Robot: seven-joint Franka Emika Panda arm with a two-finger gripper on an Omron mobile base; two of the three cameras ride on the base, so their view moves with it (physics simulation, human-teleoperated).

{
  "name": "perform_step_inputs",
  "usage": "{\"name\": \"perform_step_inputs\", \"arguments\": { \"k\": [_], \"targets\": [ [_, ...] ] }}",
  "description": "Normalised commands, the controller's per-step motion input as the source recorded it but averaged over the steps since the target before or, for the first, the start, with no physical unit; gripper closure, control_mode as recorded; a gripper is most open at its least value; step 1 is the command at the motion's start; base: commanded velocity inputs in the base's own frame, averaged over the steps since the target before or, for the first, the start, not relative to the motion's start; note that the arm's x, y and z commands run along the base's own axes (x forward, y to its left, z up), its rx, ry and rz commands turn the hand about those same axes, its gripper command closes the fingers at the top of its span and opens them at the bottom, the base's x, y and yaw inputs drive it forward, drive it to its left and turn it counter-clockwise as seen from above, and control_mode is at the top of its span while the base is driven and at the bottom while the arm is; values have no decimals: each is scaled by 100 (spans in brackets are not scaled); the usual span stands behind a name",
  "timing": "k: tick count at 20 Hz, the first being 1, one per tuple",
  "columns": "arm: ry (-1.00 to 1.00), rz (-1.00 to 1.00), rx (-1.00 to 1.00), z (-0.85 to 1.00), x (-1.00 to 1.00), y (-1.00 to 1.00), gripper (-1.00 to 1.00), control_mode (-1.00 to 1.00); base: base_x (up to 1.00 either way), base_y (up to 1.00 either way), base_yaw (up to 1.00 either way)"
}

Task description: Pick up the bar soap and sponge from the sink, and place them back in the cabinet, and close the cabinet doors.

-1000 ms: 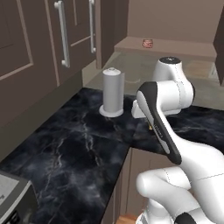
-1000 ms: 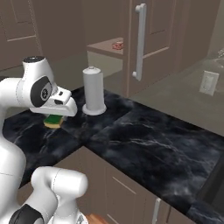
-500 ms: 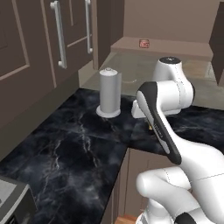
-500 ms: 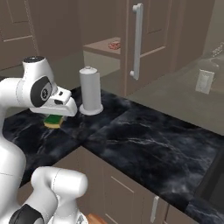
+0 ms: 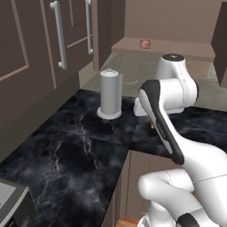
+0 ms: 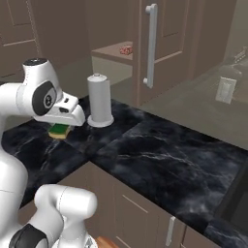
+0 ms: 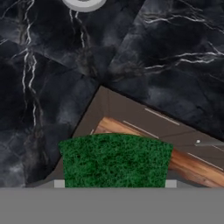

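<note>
The sponge (image 6: pixel 60 131), green on top with a yellow layer beneath, hangs just above the black marble counter (image 6: pixel 160 155), and my gripper (image 6: pixel 62 127) is shut on it. In the hand view the sponge's (image 7: pixel 114 159) green face sits between the fingers of the gripper (image 7: pixel 114 183), over the counter's inner corner. The cabinet doors (image 5: pixel 31 53) with silver bar handles (image 5: pixel 60 35) stand at the left; one door (image 6: pixel 164 43) is nearer in the right base view. A small orange-pink block, the bar soap (image 5: pixel 145 44) (image 6: pixel 126 49), lies on a brown shelf at the back. I cannot make out the sink.
A grey upright cylinder on a round foot (image 5: pixel 110 93) (image 6: pixel 99 99) stands on the counter just beyond the hand; its foot (image 7: pixel 83 3) touches the hand view's top edge. A wall socket (image 6: pixel 224 89) is at the right. Base-cabinet fronts (image 6: pixel 131 208) run below the counter edge.
The whole scene has slid slightly left in both base views, so the base has moved. The arm has risen slightly with the sponge still held.
</note>
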Motion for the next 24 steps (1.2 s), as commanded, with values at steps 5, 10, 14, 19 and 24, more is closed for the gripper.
{"name": "perform_step_inputs", "arguments": {
  "k": [5,10,14,19,24],
  "targets": [
    [-5,-18,-5,61,29,1,100,-100,0,0,0],
    [-8,-24,-8,61,34,0,100,-100,0,0,0],
    [-8,-16,-6,47,46,0,100,-100,0,0,0],
    [-4,-8,-2,47,49,-5,100,-100,0,0,0],
    [-1,0,0,43,44,-19,100,-100,0,0,0]
  ]
}}
